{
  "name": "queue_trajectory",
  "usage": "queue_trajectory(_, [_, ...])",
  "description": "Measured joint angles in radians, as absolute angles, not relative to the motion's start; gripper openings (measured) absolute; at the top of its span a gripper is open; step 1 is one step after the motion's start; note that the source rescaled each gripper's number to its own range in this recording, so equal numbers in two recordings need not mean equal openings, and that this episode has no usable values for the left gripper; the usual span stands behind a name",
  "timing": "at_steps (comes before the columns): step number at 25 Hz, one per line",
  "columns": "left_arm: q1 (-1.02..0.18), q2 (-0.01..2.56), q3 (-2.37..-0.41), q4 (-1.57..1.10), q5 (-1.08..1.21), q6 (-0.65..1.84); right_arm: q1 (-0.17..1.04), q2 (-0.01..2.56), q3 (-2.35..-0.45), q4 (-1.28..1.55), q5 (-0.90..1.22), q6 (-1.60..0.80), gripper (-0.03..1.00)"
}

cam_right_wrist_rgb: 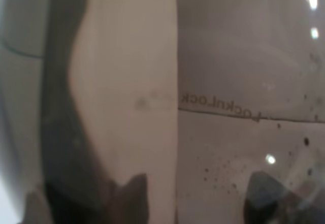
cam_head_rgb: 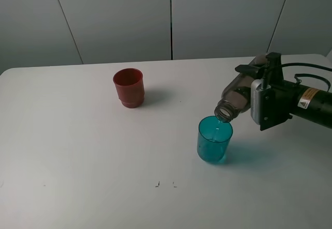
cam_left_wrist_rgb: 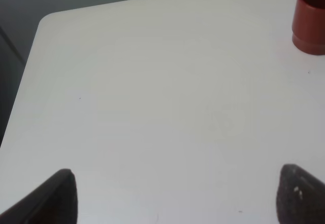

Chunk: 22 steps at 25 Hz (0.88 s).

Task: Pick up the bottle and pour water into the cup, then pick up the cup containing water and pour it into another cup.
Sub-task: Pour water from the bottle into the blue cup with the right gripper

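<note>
My right gripper [cam_head_rgb: 248, 91] is shut on the smoky grey-brown bottle [cam_head_rgb: 234, 100], which is tipped over with its open neck just above the rim of the translucent teal cup [cam_head_rgb: 213, 139]. The teal cup stands upright on the white table, right of centre. The dark-red ridged cup [cam_head_rgb: 128, 87] stands upright further back and to the left; it also shows at the edge of the left wrist view [cam_left_wrist_rgb: 310, 18]. The right wrist view is filled by the bottle's translucent wall [cam_right_wrist_rgb: 213, 107]. My left gripper [cam_left_wrist_rgb: 175, 196] is open over bare table, its two fingertips [cam_left_wrist_rgb: 56, 198] wide apart.
The white table [cam_head_rgb: 78, 151] runs to a rounded far-left corner [cam_left_wrist_rgb: 48, 21], with grey wall panels behind it. Two small dark marks [cam_head_rgb: 165, 184] lie on the tabletop near the front. The right arm's black body [cam_head_rgb: 306, 102] reaches in from the right edge.
</note>
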<state>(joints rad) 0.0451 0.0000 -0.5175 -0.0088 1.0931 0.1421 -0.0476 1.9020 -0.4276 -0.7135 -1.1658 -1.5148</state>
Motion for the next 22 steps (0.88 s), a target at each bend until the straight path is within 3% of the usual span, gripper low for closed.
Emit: queue_trajectory(22, [0.045,0.0,-0.518,-0.009,1.093,0.142,-0.048,1.853,-0.428,-0.717,-1.171,-1.546,0.04])
